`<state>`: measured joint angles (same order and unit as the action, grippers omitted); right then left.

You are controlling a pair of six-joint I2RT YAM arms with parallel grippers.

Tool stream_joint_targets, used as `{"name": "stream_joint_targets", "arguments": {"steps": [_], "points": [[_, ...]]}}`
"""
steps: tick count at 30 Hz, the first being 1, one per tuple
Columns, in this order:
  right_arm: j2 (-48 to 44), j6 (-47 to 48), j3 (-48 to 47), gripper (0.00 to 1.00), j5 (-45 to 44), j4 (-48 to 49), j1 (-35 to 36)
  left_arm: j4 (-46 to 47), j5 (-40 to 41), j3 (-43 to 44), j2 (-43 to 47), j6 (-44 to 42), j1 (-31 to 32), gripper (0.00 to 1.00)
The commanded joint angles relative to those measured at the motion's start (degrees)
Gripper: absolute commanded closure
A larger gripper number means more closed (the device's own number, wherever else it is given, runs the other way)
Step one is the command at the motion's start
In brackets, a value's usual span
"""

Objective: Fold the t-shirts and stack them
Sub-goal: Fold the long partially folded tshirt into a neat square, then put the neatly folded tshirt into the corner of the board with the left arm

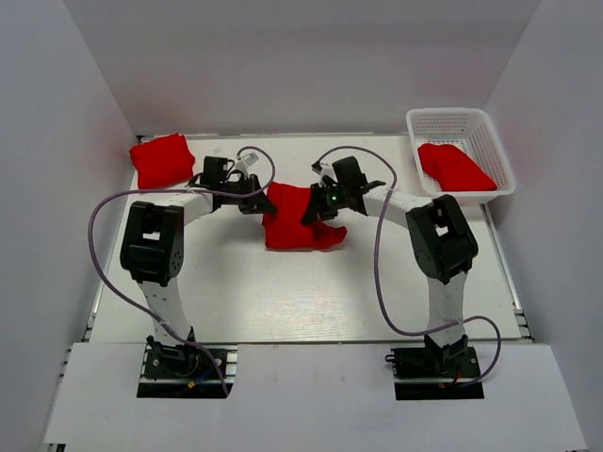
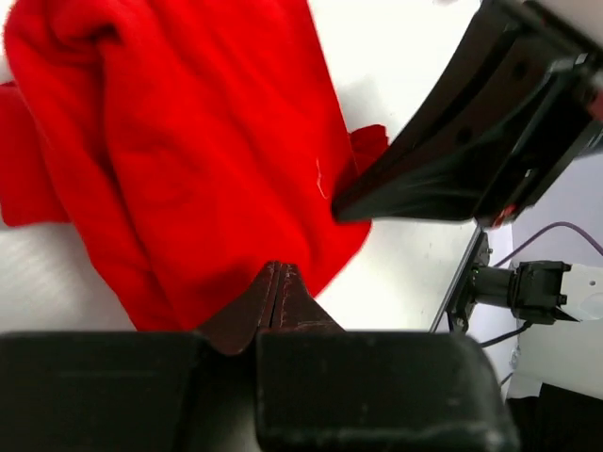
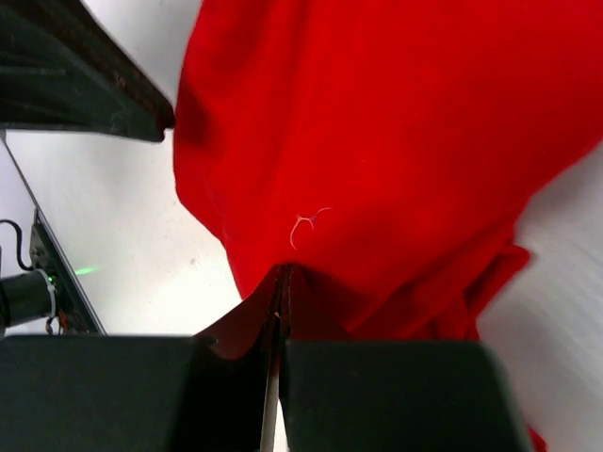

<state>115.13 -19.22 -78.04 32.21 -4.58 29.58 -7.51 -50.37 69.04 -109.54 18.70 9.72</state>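
A red t-shirt [image 1: 297, 221] hangs bunched at the table's middle between my two grippers. My left gripper [image 1: 261, 200] is shut on its left edge, and my right gripper [image 1: 317, 205] is shut on its right edge. In the left wrist view the shut jaws [image 2: 275, 275] pinch the cloth [image 2: 188, 160], with the right gripper's finger [image 2: 452, 160] at the shirt's far side. In the right wrist view the shut jaws [image 3: 283, 275] pinch the cloth [image 3: 396, 141]. A second folded red t-shirt [image 1: 162, 160] lies at the back left. A third red t-shirt [image 1: 454, 168] lies in the basket.
A white lattice basket [image 1: 448, 114] stands at the back right corner. White walls close the table's left, back and right sides. Purple cables loop from both arms over the white table [image 1: 283, 292].
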Motion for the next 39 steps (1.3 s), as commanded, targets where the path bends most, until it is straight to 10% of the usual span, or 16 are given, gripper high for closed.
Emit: {"name": "stream_joint_targets", "arguments": {"steps": [1, 13, 18, 23, 27, 39], "points": [[1.4, 0.5, -1.6, 1.0, 0.8, 2.2, 0.4, 2.9, -1.9, 2.1, -3.2, -0.8, 0.0, 0.96], [-0.4, 6.7, -4.5, 1.0, -4.1, -6.3, -0.6, -4.1, 3.0, 5.8, -5.2, -7.3, -1.2, 0.97], [-5.3, 5.6, -9.5, 0.99, -5.5, -8.0, -0.6, -9.3, 2.3, 11.6, 0.5, -9.0, -1.2, 0.56], [-9.9, 7.2, -12.7, 0.64, -6.6, -12.7, -0.7, -17.7, 11.8, 14.0, 7.8, -11.6, -1.2, 0.13], [-12.7, 8.0, -10.0, 0.45, -9.3, -14.8, -0.7, -19.3, 17.1, 8.3, 10.5, -13.2, -1.2, 0.07], [-17.1, 5.5, -0.8, 0.37, -13.7, -15.4, -2.0, -0.3, 15.8, -8.0, 8.8, -6.7, -0.1, 0.06]]}}
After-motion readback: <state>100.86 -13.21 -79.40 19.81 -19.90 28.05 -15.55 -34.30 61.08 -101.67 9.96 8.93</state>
